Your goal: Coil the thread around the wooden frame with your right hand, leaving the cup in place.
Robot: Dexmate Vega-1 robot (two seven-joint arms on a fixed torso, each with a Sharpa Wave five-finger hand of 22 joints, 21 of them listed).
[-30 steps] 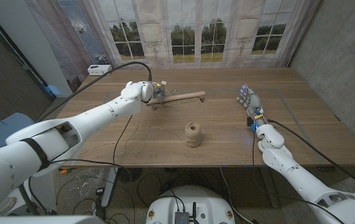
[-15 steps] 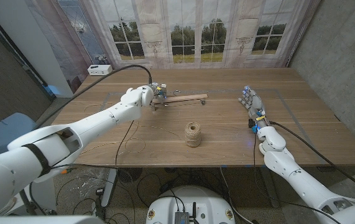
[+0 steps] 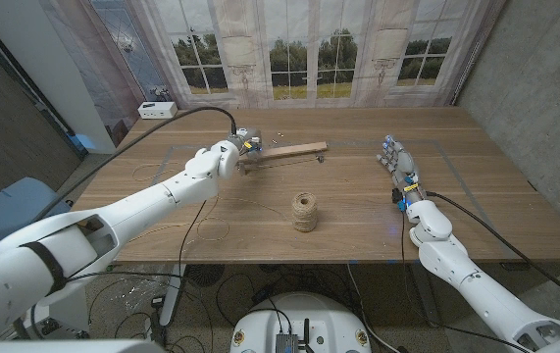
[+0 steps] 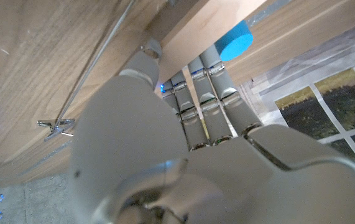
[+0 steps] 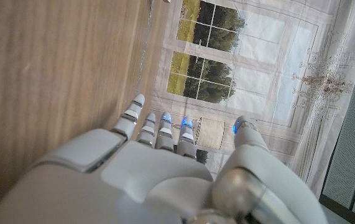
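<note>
I had the left hand (image 3: 235, 149) out over the far left part of the table (image 3: 476, 196), its fingers wrapped around the left end of the wooden frame (image 3: 289, 150). In the left wrist view the fingers (image 4: 209, 93) curled against the pale wood of the frame (image 4: 189, 31), and a blue piece (image 4: 234, 40) sat against that wood just past the fingertips. The frame ran along the far side of the table, its free end pointing toward the middle.

The spool of thread (image 3: 305, 212) stood upright on the table near the front edge, about at the middle, well apart from the frame and from both hands. A thin loose strand (image 3: 211, 211) trailed over the wood to the spool's left, toward the front left edge; I could not tell where it ended.

My right hand (image 3: 398, 162) waited over the right half of the table, holding nothing, fingers straight, slightly apart and reaching toward the far edge. The right wrist view showed those fingers (image 5: 158, 134) extended with bare table (image 5: 53, 74) beside them.

A small white box (image 3: 157, 110) sat at the far left corner.
</note>
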